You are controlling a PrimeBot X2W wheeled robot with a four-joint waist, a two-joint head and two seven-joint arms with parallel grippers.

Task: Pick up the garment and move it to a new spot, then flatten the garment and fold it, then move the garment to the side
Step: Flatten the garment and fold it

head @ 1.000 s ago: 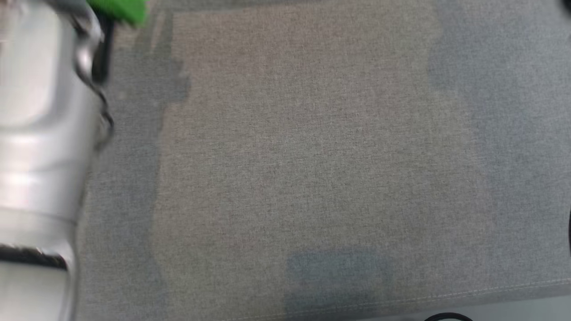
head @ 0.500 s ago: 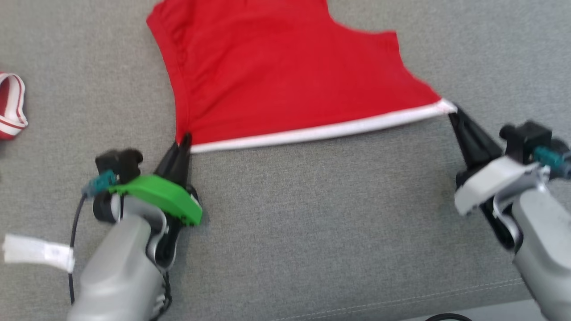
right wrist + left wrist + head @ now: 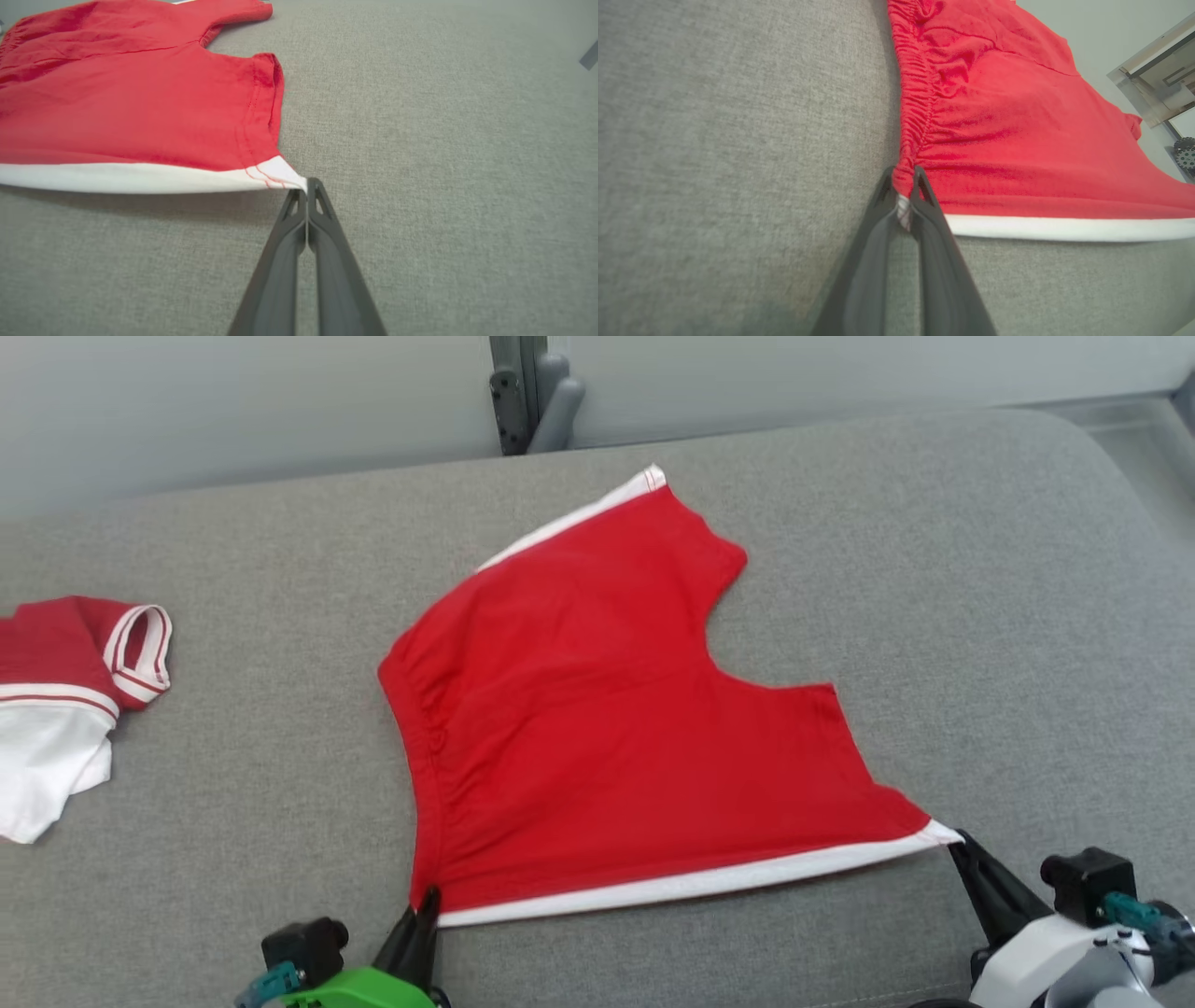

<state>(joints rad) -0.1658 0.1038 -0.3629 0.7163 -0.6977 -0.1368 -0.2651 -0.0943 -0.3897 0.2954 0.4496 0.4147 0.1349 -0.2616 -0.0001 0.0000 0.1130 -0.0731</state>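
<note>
The red garment [image 3: 607, 728] lies spread mid-frame on the grey cushion [image 3: 980, 569]. Its white-trimmed edge is taut between the left gripper [image 3: 428, 898] at lower left, jaws pinched shut on the gathered waistband corner, and the right gripper [image 3: 959, 845] at lower right, clamped on the hem corner. To flatten it well, I'd draw both grippers down-frame evenly and low, with that edge held tight.
</note>
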